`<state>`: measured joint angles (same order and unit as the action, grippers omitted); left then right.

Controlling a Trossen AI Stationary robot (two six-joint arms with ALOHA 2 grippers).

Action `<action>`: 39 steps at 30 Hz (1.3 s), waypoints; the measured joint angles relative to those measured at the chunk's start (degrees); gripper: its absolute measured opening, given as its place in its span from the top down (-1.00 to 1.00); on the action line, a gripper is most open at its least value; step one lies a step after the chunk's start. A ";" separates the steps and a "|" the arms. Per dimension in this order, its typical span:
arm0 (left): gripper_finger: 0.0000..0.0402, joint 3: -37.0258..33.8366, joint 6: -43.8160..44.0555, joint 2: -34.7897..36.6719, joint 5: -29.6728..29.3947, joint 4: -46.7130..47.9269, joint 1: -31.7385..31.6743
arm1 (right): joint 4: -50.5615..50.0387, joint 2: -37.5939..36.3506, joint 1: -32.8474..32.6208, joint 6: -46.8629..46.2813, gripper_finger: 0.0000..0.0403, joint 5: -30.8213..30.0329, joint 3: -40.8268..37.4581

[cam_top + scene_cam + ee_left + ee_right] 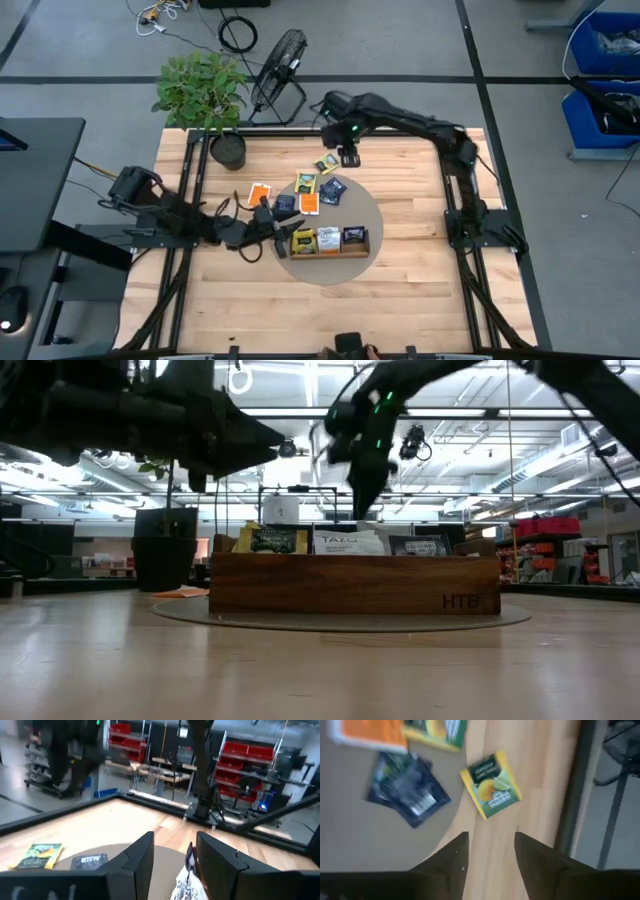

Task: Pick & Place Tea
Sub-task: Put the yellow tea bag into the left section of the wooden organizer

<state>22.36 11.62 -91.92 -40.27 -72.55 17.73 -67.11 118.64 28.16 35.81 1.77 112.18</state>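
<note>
Several small tea packets lie flat on the round grey mat [360, 215]: an orange-and-white one [260, 192], dark blue ones [285, 204] [333, 190] and a yellow-green one [306, 183]; an orange one lies on the bare wood left of the mat. Another yellow-green packet [491, 785] lies on the bare wood by the mat's far rim. More packets [345, 542] stand in the brown wooden tray [368, 250]. My right gripper [490, 852] hangs open above that far yellow-green packet [326, 165], pointing down. My left gripper [172, 857] is open and level at the tray's left end [285, 232]; packets stand edge-on [187, 877] beyond its gap.
A potted plant [205, 95] stands at the table's far left corner, with a floor fan [280, 65] behind the far edge. Black frame rails [450, 200] run along the table's left and right sides. Bare wood stretches along the near edge [330, 310].
</note>
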 joint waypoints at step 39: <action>-0.19 39.93 -20.22 7.41 31.01 92.85 -28.47 | 36.29 -41.52 -13.64 -32.53 0.25 4.64 -52.96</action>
<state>62.29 -8.59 -84.51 -9.26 20.30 -10.74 -30.81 77.12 14.51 3.28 6.41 59.23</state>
